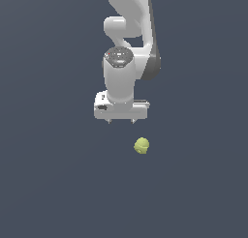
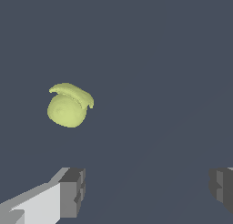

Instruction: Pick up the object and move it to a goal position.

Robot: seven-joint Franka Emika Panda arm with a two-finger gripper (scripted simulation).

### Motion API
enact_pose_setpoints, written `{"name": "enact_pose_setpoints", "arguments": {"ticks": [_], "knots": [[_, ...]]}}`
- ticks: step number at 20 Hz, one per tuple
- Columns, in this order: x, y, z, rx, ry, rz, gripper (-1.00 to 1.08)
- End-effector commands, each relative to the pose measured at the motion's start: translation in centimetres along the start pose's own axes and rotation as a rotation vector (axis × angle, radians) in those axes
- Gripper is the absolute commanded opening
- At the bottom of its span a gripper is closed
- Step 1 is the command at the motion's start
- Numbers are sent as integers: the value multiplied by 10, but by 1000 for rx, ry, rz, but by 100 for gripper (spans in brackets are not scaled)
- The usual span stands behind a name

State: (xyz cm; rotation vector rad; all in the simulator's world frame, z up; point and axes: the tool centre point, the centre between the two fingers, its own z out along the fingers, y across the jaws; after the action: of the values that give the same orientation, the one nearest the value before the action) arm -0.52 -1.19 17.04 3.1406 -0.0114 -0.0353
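The gripper (image 1: 120, 121) hung with its jaws spread wide and nothing between them; in the wrist view the two fingertips (image 2: 73, 191) stood far apart over bare grey floor. The object (image 1: 141, 145), a small yellow-green lumpy ball with a flap-like ridge across one side, lay on the floor near the gripper but apart from it, ahead of the fingers rather than between them. It looked light and rigid, though how slippery could not be told. Being much narrower than the opening, it seemed best pinched across its rounded middle, clear of the ridge, lest it roll.
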Motion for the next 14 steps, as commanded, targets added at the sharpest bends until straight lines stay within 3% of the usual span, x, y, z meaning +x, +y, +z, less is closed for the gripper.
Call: {"name": "enact_pose_setpoints", "arguments": {"ticks": [1, 14], "knots": [[0, 0, 0, 0, 0, 0, 100], [2, -2, 7, 13, -2, 20, 100]]}}
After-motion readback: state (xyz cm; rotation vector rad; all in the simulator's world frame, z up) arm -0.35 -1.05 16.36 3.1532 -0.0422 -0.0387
